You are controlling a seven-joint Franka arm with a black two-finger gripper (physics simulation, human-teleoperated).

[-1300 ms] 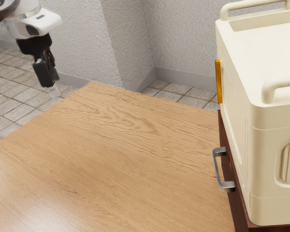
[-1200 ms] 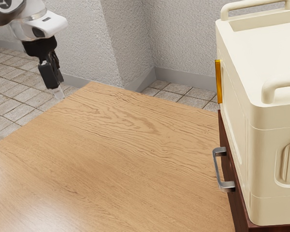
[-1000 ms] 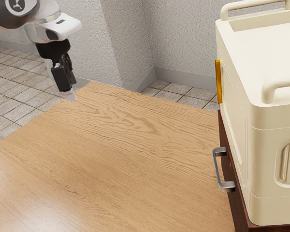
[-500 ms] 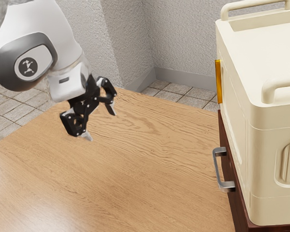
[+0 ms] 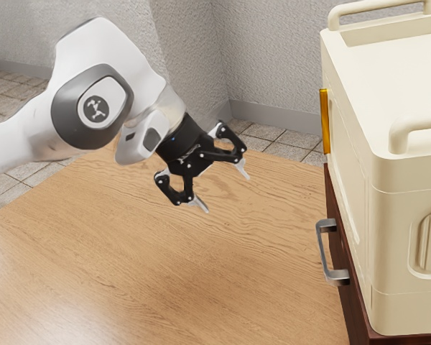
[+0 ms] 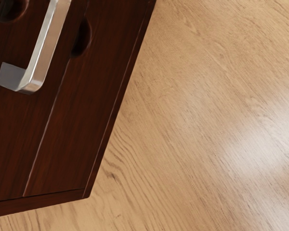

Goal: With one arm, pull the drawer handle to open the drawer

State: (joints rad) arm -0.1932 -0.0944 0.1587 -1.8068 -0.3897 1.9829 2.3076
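Note:
My black gripper (image 5: 227, 192) hangs above the wooden table in the middle of the exterior view, its two fingers spread wide with nothing between them. The silver drawer handle (image 5: 323, 251) is to the exterior view's right of it, well apart from the fingers. That handle is fixed to the dark red-brown drawer cabinet (image 5: 353, 313), whose front looks flush. In the wrist view part of the metal handle (image 6: 44, 50) crosses the dark wooden front (image 6: 82, 120).
A large cream box (image 5: 406, 237) with raised handles rests on the cabinet, a yellow strip (image 5: 325, 121) on its side. The wooden table (image 5: 172, 287) spreads below my arm. Textured walls (image 5: 273, 57) stand behind.
My arm has swung from the exterior view's upper left toward its middle, nearer the cabinet. The hand has turned, so both spread fingers are now in sight. Handle and cabinet have not moved.

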